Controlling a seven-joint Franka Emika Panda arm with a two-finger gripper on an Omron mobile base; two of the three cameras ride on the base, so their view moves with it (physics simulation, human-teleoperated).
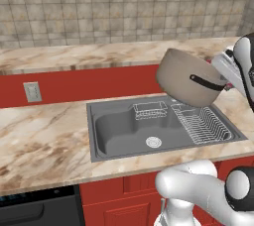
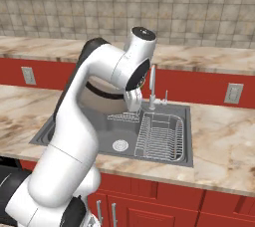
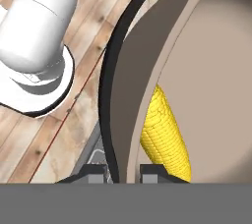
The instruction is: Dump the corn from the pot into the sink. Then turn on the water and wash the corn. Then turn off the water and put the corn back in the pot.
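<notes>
- Taupe-grey metal hangs over the basin: in the left base view I have the pot (image 1: 191, 77) lifted clear of the marbled worktop (image 1: 44, 141) and tilted above the right part of the dark grey sink (image 1: 116, 136), one dark loop handle facing the camera. Below it sit a wire dish rack (image 1: 203, 123), a small wire basket (image 1: 150, 110) and the round silver drain (image 1: 154, 142). I judge the dumping step is in hand, not yet finished.
- In the right base view the white arm (image 2: 94, 96) blocks most of the pot; the slim faucet (image 2: 152, 86) stands at the back rim of the sink, waiting for the washing step.
- In the hand view the gripper (image 3: 123, 171) is clamped on the pot's rim, one tip outside the wall, one inside. The corn (image 3: 165, 134), yellow and knobbly with kernels, lies inside against the smooth beige wall, just beside the inner tip.
- Next, I reckon, a steeper tip toward the open basin is needed, so the cob slides out and misses the rack.
</notes>
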